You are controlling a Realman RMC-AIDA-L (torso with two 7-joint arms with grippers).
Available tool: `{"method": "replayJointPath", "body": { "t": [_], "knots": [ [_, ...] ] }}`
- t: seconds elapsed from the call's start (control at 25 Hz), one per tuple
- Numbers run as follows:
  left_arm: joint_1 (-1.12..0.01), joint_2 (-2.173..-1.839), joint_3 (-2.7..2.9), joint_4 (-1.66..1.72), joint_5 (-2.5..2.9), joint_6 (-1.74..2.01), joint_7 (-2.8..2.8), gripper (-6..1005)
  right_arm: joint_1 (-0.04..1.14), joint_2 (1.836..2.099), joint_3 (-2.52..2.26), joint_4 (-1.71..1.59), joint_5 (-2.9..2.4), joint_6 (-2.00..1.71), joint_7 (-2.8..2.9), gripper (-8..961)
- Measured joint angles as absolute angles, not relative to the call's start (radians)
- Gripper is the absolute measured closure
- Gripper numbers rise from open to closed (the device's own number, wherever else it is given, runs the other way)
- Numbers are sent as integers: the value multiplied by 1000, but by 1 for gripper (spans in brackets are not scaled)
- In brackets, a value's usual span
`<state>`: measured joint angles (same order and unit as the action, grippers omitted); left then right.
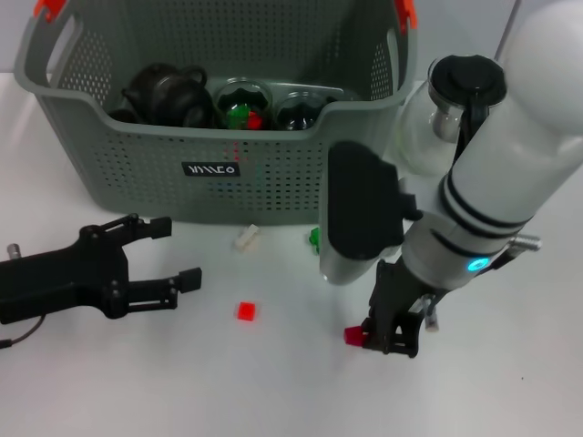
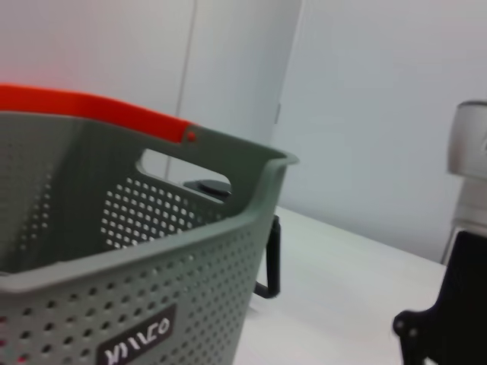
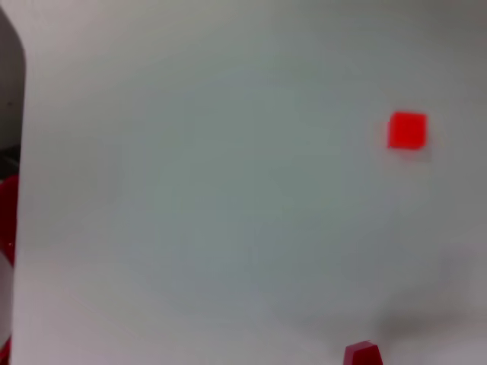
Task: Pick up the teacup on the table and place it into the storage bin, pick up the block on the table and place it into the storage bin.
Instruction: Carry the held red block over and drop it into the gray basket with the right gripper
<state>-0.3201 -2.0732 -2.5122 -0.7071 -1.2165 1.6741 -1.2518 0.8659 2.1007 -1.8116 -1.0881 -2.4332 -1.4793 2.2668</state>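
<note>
1. The right gripper (image 1: 387,341) points straight down at the table (image 1: 273,382), at about 5 o'clock from the storage bin (image 1: 219,173), its fingers pinching a small red block (image 1: 353,336).
2. The left gripper (image 1: 173,255) is held above the table near 7 o'clock of the bin, fingers spread wide and holding nothing.
3. A second red block (image 1: 247,310) sits between the grippers; a dark teapot (image 1: 168,91) and glass cups rest inside the bin.
</note>
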Motion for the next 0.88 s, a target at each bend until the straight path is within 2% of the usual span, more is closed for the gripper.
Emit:
{"method": "replayJointPath", "body": {
  "t": [0.4,0.88],
  "knots": [
    [-326,-2067,-2530,-707,-1220,1661,-1246,63,830,2099,-1560,-1417,-2526,-1700,2295,817],
    [-348,-2063,-2530,-707,-1224,1652,-1251,63,830,2098,-1280,-1533,-2333,-1576,2209,827]
  ]
}}
